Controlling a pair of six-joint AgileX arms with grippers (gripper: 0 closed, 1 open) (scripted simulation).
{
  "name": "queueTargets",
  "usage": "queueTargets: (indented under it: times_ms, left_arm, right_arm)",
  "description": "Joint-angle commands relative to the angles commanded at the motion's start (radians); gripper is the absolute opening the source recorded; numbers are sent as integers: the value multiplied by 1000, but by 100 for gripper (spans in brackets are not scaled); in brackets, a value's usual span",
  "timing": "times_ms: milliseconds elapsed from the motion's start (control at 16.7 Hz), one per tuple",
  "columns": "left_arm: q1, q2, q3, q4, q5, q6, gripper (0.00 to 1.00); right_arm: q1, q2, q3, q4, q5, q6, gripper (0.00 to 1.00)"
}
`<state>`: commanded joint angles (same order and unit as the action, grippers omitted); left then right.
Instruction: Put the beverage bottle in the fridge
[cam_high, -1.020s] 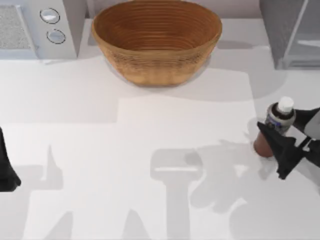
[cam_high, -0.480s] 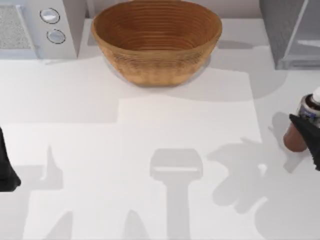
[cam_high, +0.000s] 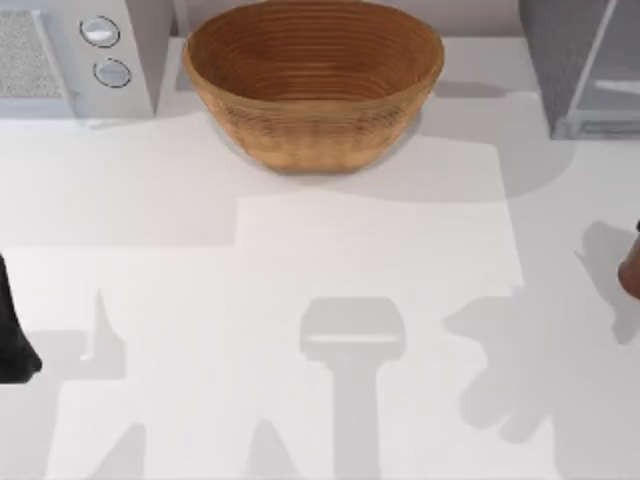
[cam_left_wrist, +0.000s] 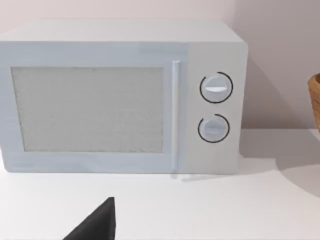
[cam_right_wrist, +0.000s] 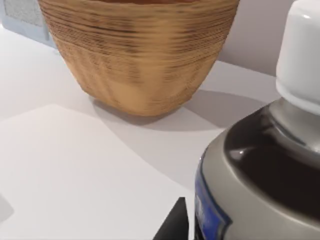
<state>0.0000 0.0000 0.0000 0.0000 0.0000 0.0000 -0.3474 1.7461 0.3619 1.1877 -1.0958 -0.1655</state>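
The beverage bottle (cam_right_wrist: 260, 150) looms close in the right wrist view, with its white cap, grey shoulder and blue-edged label. A dark finger (cam_right_wrist: 174, 222) of my right gripper lies against its side, and the gripper is shut on it. From above, just a sliver of the bottle's reddish-brown base (cam_high: 632, 270) shows at the table's right edge, in front of the fridge (cam_high: 575, 60), the grey speckled cabinet with a pale door panel at the back right. My left arm (cam_high: 12, 335) is parked at the left edge, one dark fingertip (cam_left_wrist: 97, 222) showing.
A large woven basket (cam_high: 315, 90) stands at the back centre, also seen as the basket (cam_right_wrist: 140, 50) beyond the bottle. A white microwave (cam_high: 70, 55) with two round dials occupies the back left corner, the same microwave (cam_left_wrist: 120, 95) facing the left wrist.
My right gripper has carried the bottle steadily to the right, from well inside the top view to its right edge. The left arm has not moved.
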Motion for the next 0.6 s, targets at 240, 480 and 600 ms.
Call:
queueTargets:
  times_ms: [240, 480, 600]
  left_arm:
    - [0, 0, 0, 0, 0, 0, 100]
    - [0, 0, 0, 0, 0, 0, 100]
    - [0, 0, 0, 0, 0, 0, 100]
  right_arm:
    - [-5, -5, 1, -6, -6, -1, 1]
    - [18, -28, -7, -27, 9, 3, 1]
    - [44, -95, -19, -76, 49, 10, 1]
